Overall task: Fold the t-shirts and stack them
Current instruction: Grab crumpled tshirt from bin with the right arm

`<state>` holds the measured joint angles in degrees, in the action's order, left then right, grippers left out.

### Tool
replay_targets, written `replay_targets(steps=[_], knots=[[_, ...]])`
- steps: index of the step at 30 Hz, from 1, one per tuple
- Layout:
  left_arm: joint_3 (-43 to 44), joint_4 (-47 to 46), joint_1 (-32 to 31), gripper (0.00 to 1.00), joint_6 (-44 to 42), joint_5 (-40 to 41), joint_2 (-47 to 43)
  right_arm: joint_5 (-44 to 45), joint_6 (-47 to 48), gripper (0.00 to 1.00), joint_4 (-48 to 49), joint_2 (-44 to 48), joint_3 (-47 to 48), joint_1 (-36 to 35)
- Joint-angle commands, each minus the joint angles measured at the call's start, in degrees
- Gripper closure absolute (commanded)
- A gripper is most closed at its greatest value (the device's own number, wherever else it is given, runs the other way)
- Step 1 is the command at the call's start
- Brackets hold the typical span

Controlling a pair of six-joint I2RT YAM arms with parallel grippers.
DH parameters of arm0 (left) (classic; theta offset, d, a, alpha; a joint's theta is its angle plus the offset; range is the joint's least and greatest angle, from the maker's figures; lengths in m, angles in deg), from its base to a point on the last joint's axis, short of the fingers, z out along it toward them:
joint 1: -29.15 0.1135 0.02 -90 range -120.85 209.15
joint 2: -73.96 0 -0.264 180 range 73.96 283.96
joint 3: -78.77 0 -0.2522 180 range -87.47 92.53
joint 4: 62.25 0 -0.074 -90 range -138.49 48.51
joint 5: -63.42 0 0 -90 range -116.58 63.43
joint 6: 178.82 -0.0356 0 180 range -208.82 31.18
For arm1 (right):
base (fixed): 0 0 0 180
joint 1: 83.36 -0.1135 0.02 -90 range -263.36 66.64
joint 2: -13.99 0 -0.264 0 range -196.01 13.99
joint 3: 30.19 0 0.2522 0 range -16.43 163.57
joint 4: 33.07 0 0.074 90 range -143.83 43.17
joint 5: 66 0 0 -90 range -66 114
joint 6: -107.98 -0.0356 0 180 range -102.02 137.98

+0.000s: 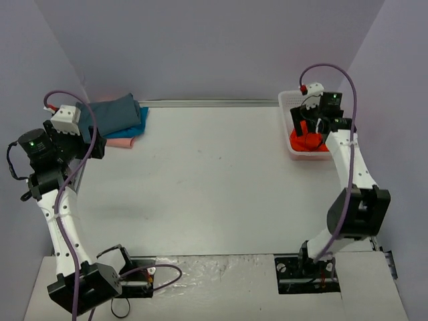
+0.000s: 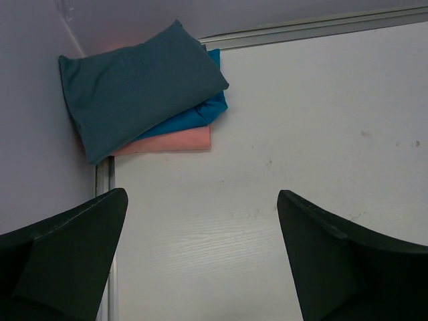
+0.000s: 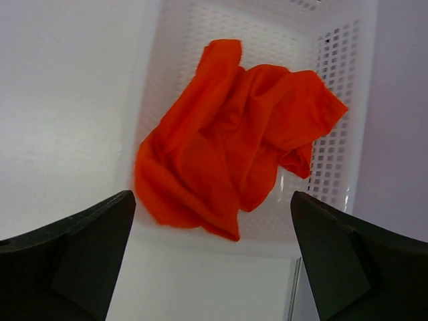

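Counter [image 1: 214, 174]: white, walled at the left, right and far sides. One arm is reached toward each far corner.

Far right corner:
- Basket [image 1: 287, 101], white mesh, sits against the right wall.
- Orange shirt [image 3: 227, 147] lies inside it, crumpled and unfolded, covering much of the floor.
- One lobe of the shirt runs toward the far end. Another reaches the perforated right wall.

Right end effector [image 3: 212, 200]:
- Hangs above the basket, pointed down at the shirt.
- Released, grasping nothing.
- Fingers [image 3: 80, 254] are spread wide to either side of the shirt and appear clear of the cloth.

Far left corner:
- Stack of three folded shirts, tight against the left wall.
- Teal shirt [image 2: 140, 87], dark grey-teal, is on top. It sits askew to the two below and covers most of them.
- Blue shirt [image 2: 194, 117] is under it, showing only along its right edge and corner.
- Pink shirt [image 2: 174, 140] is at the bottom on the counter, showing as a strip on the near side.

Left end effector [image 2: 202, 200]:
- Over the counter's left edge, on the near side of the stack and apart from it.
- Released, both fingers wide apart, grasping nothing.
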<state>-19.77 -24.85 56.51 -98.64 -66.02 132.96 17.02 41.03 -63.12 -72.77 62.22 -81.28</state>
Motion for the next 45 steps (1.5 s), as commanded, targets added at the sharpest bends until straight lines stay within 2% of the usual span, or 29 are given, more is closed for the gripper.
replay_targets(steps=[1,6,13,14,15,16,17,18,22,27,34,38,41,42,45], knots=[[-0.5,-3.3,-0.3,0.06,1.8,-2.0,-1.9,5.5,-0.8,0.02,1.7,-8.2,6.2,4.0],[-1.9,-2.0,-0.3,0.06,0.1,-1.8,-2.1,5.1,-1.8,0.05,1.9,-17.7,8.9,7.2],[-2.2,-1.8,-0.5,0.06,-0.2,-2.8,-1.3,2.5,-0.8,0.11,2.2,-22.0,6.2,9.5],[-2.2,-1.8,-0.5,0.06,-0.2,-3.0,-1.2,2.3,-0.6,0.20,2.3,-22.7,6.1,9.6],[-2.2,-1.7,-0.5,0.06,-0.2,-3.2,-0.8,2.2,-0.3,0.35,2.3,-23.9,6.1,9.9],[-2.2,-1.7,-0.5,0.06,-0.3,-3.2,-0.6,1.3,0.3,0.67,2.1,-24.9,6.1,10.0],[-2.2,-1.4,-0.5,0.06,-0.4,-3.3,-0.6,1.2,0.6,0.86,2.1,-25.1,6.1,10.0],[-2.3,-1.2,-0.5,0.06,-0.4,-3.3,-0.5,1.0,0.7,1.00,2.2,-25.2,6.1,10.0],[-2.7,-1.0,-0.5,0.06,-0.9,-3.6,-0.6,-0.8,0.0,1.00,1.7,-22.8,6.6,9.8],[-2.4,-1.2,-0.5,0.06,-0.2,-4.1,0.1,0.0,-1.4,1.00,0.0,-15.2,8.1,8.4],[-2.6,-1.4,-0.7,0.06,0.5,-5.0,0.3,2.3,-2.7,1.00,-3.9,-6.1,14.1,3.0],[-2.6,-1.6,-0.8,0.06,0.8,-5.4,0.5,4.2,-3.8,1.00,-7.4,-5.1,22.8,-4.3],[-2.3,-1.2,-1.0,0.06,0.7,-5.2,0.5,3.9,-4.1,1.00,-12.1,-6.3,33.1,-9.1],[-2.2,-1.0,-1.1,0.06,0.4,-4.9,0.5,3.8,-3.6,1.00,-14.5,-6.5,37.9,-13.0],[-1.4,0.1,-1.1,0.06,0.1,-4.1,0.6,3.1,-3.8,1.00,-17.3,-5.9,42.0,-21.3]])
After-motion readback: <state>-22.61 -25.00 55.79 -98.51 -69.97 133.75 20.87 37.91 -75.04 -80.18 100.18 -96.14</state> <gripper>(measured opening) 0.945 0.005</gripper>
